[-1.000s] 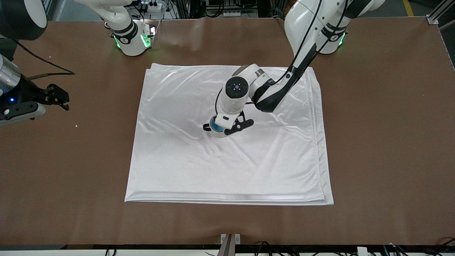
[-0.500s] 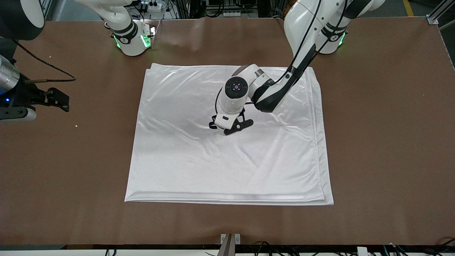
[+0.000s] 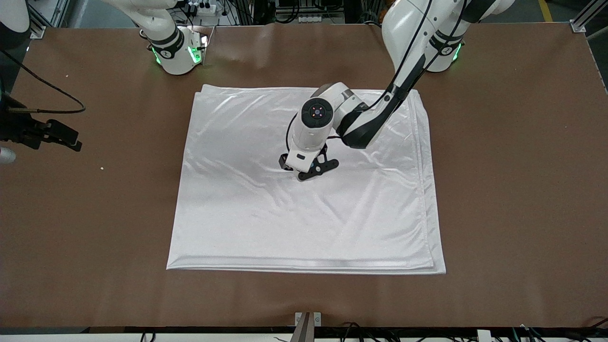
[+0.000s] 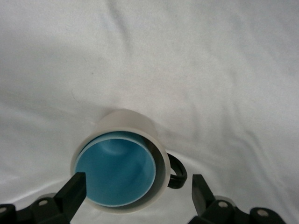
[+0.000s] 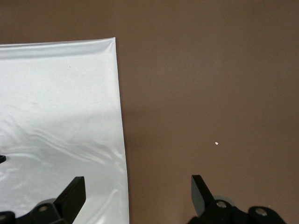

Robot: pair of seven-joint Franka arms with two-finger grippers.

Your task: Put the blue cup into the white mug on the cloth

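Observation:
In the left wrist view the blue cup (image 4: 114,172) sits upright inside the white mug (image 4: 124,121), whose black handle (image 4: 176,171) points sideways. The mug stands on the cloth (image 4: 210,70). My left gripper (image 4: 137,192) is open just above them, one finger on each side, touching neither. In the front view the left gripper (image 3: 308,167) hangs over the middle of the cloth (image 3: 308,228) and hides both cups. My right gripper (image 3: 65,137) is open and empty over the bare table at the right arm's end; the right wrist view shows the cloth's edge (image 5: 56,93).
The brown table (image 3: 513,190) surrounds the cloth on all sides. A small white crumb (image 3: 101,167) lies on the table near the right gripper. A black cable (image 3: 57,90) runs to the right arm's hand.
The left gripper has shifted slightly toward the arm bases, and its hand now covers the blue cup seen a second ago. The right gripper has drawn back toward the table's end.

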